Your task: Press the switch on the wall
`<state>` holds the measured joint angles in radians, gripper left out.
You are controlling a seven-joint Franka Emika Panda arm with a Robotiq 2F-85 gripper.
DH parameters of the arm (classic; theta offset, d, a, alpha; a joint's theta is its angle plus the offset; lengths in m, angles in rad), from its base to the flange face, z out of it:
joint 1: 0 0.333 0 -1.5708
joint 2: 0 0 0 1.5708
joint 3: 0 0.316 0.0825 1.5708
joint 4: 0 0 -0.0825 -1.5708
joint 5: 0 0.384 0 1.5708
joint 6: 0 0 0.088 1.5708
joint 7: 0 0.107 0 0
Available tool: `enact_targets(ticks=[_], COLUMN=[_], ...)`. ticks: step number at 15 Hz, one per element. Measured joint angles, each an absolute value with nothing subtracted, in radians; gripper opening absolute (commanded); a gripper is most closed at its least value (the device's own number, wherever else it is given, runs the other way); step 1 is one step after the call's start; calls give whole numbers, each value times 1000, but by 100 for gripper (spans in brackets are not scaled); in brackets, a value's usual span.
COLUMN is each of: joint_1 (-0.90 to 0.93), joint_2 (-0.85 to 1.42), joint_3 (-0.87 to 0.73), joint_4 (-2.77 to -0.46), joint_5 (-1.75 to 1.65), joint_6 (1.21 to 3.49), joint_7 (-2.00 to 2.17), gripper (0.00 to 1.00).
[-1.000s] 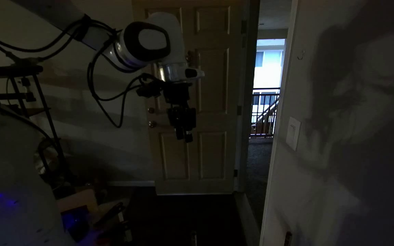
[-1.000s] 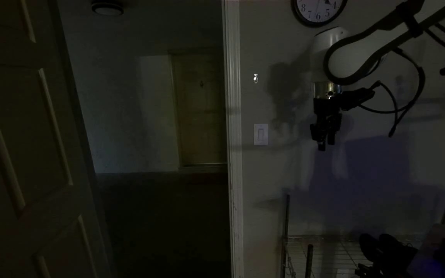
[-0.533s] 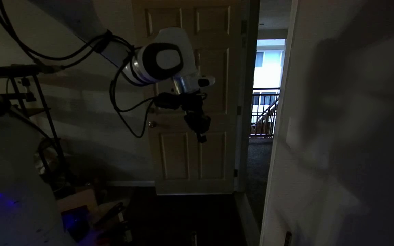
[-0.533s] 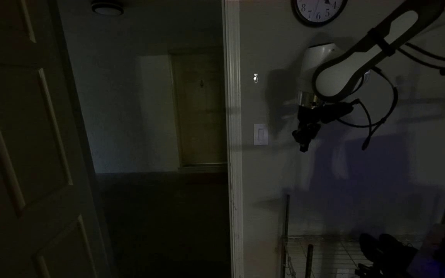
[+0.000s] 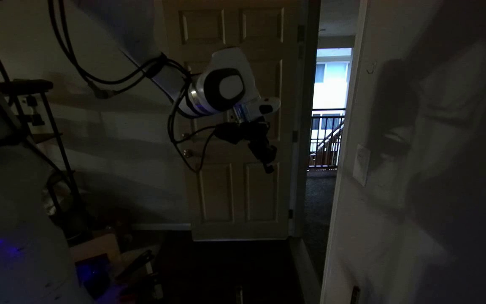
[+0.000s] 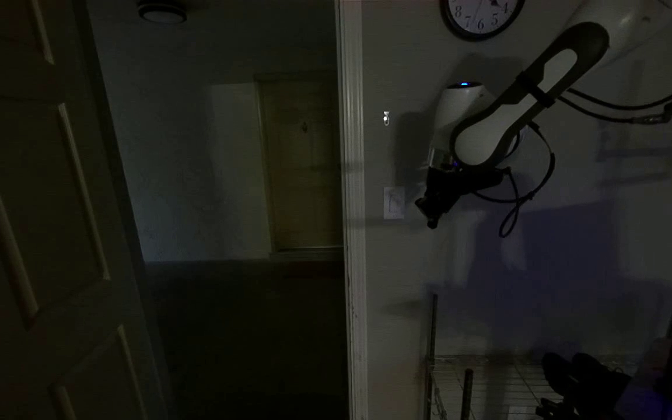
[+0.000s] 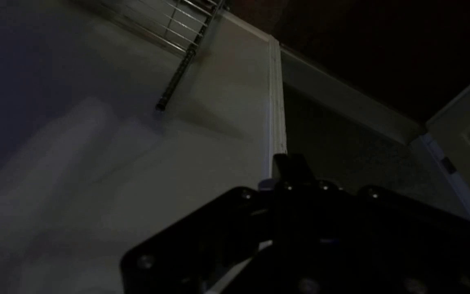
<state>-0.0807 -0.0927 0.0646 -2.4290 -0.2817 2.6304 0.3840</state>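
The switch is a pale upright plate on the wall, seen in both exterior views: the switch [image 5: 361, 164] lies to the right of the arm, and the switch [image 6: 394, 203] stands just left of the gripper. Pale, shadowed wall [image 6: 394, 262] surrounds it. My gripper [image 6: 432, 223] points down at a tilt, near the switch's height in the picture. A wide gap separates the gripper [image 5: 269, 169] from the wall in an exterior view. In the wrist view the dark fingers [image 7: 294, 167] are together, with nothing seen between them; the switch does not show there.
White door trim [image 6: 353, 262] edges the doorway left of the switch. A small hook [image 6: 386, 118] sits above it, a clock [image 6: 480, 17] higher up. Below stands a wire shelf [image 6: 487, 373] with upright posts. Behind the arm is a cream panelled door [image 5: 234, 156].
The arm has moved toward the switch, rightward in one picture and leftward in another, and sits somewhat lower. The gripper has tilted from pointing straight down, and its fingers have come together.
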Motion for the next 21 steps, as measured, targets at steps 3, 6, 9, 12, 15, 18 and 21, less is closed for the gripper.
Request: enact_targets(ticks=[3,6,9,12,15,18,21], joint_1=[-84,-83,-82,-76,-73,-73,-64], joint_2=[-23,32,82,134,190,242,286], joint_3=[48,27,20,12,7,3,-9], joint_4=[-2374,-2318,-2256,-2185,-2111,-2048,-1993], joint_5=[-377,-458,-539,-609,-637,-637,-615], joint_6=[2699,2719,2719,2719,2717,2712,2704], joint_7=[522,640,758,849,896,908,908], gripper=[3,4,4,4,4,4,4])
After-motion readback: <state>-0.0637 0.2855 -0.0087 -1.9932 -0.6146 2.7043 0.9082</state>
